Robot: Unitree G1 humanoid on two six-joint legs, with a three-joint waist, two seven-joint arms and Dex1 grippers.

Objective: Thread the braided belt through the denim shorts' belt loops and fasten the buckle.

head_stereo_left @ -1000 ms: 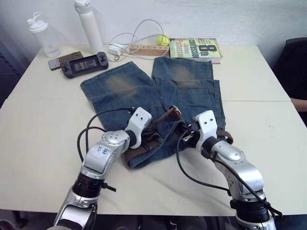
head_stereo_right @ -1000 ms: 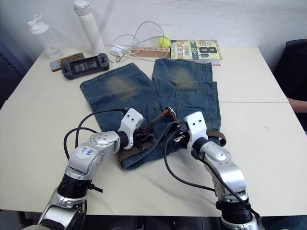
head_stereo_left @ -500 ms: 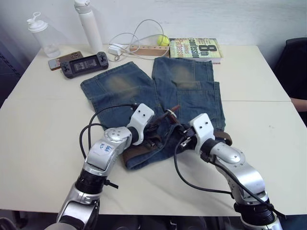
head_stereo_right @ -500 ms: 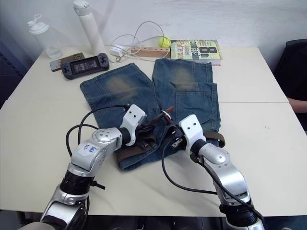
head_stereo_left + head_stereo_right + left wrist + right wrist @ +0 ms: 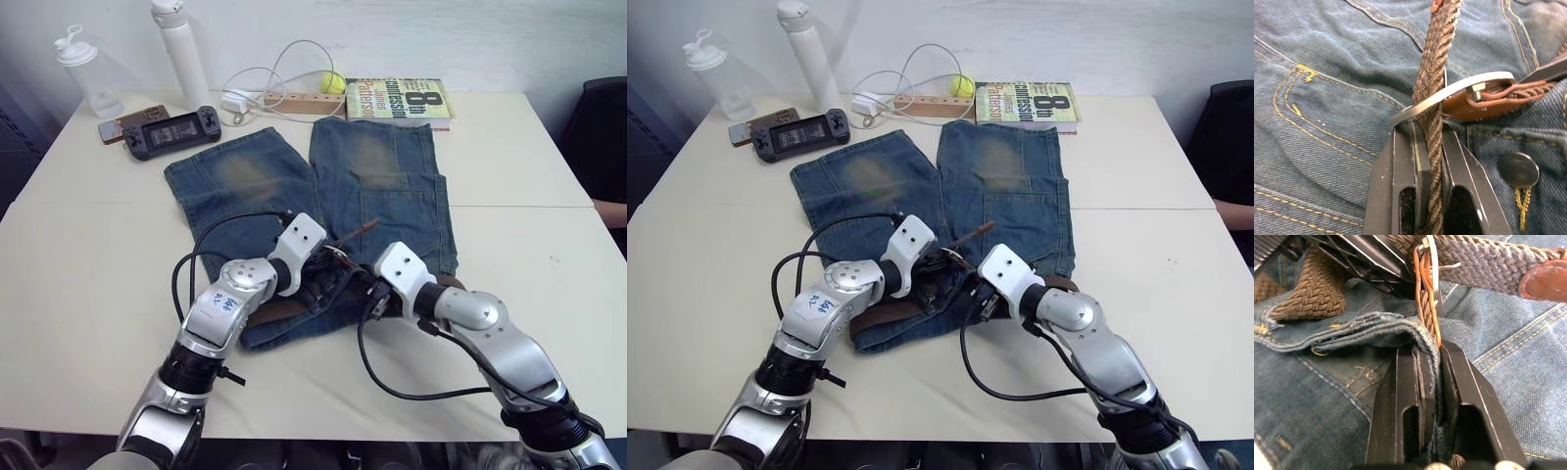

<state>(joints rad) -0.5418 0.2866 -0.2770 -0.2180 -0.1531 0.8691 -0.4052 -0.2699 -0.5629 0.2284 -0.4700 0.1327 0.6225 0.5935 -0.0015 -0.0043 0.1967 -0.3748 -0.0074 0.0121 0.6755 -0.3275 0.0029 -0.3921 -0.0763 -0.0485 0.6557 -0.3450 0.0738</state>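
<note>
Lying flat across the middle of the pale table [image 5: 88, 255] in front of you are the blue denim shorts with faded tan patches [image 5: 392, 196], legs pointing toward 12 o'clock and waistband nearest you. The brown braided belt [image 5: 1436, 83] is running along that waistband, and its tip is sticking up toward 1 o'clock between your two arms.

Your left gripper [image 5: 1428, 147] is pinching the braided strap between both black fingers, right where it is passing through the silver rectangular metal buckle [image 5: 1449, 93]. The buckle's leather-wrapped end is lying just beside the shorts' dark round button [image 5: 1518, 170].

Your right gripper [image 5: 1429, 363] is clamping a fold of the denim waistband edge together with the belt, its tips touching the buckle frame, with the left gripper just beyond.

At 11 o'clock on the table, a black handheld game console [image 5: 171, 129] is sitting; a book with a green cover [image 5: 402, 100] is lying at 12 o'clock, beside a yellow tennis ball [image 5: 334, 82].
</note>
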